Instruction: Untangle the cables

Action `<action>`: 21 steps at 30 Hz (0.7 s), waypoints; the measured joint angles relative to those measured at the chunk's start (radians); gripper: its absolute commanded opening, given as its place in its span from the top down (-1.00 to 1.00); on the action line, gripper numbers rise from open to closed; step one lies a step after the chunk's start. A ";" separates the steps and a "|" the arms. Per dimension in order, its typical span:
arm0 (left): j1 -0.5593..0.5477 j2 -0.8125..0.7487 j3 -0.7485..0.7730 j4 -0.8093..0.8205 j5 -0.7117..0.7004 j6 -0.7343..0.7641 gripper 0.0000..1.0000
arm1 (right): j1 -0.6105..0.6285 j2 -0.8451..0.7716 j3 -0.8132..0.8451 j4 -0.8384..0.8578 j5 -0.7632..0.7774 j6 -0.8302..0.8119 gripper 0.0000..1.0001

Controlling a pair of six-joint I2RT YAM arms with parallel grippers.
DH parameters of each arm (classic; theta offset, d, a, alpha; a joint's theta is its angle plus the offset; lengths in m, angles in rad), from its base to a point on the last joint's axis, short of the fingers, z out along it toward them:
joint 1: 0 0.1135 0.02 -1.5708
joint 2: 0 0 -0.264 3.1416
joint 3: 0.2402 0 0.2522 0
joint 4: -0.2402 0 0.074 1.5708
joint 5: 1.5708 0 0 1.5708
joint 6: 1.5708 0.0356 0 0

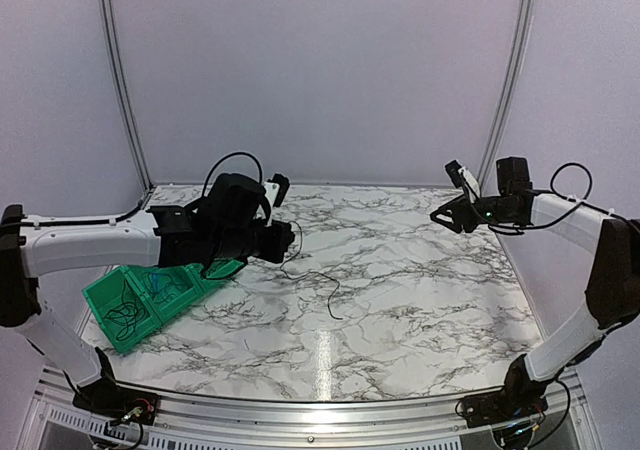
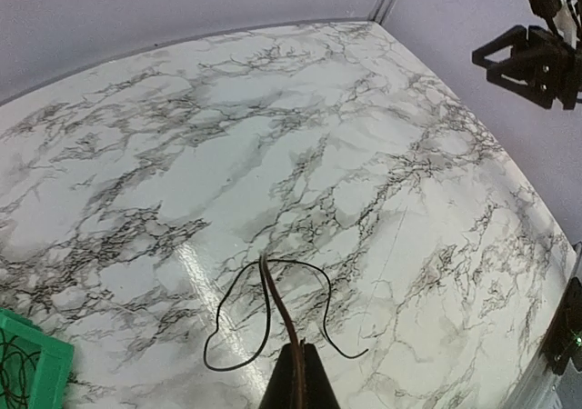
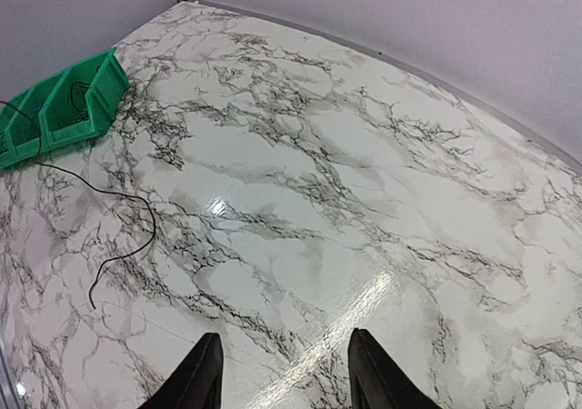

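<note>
- Evidently the cable (image 2: 276, 304) is a thin black wire, limp and probably almost weightless. It trails in loose curves over the marble-patterned surface (image 3: 364, 154).
- One end is pinched in the left gripper (image 2: 298, 373), which is clenched on it.
- Judging by its slack loops, it will follow any pull without resistance, yet could slip through smooth fingers. A firm pinch near an end or on a straight run looks better than one at a crossing.
- More cables (image 1: 125, 315) lie coiled in a green plastic bin (image 3: 91, 109) with divided compartments, at the left of the surface. They look interlaced, so one tug may drag several.
- The right gripper (image 3: 284, 336) hangs well apart over the right side, fingers spread, grasping nothing.
- The surface is hard and glossy, so wire should slide easily.
</note>
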 measured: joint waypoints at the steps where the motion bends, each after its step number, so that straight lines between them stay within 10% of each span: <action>1: 0.005 -0.017 0.016 -0.036 -0.024 0.003 1.00 | 0.000 -0.005 -0.022 0.013 -0.010 -0.004 0.04; 21: 0.208 -0.140 0.414 -0.511 -0.234 0.033 1.00 | 0.000 0.000 -0.085 0.072 -0.072 -0.091 0.04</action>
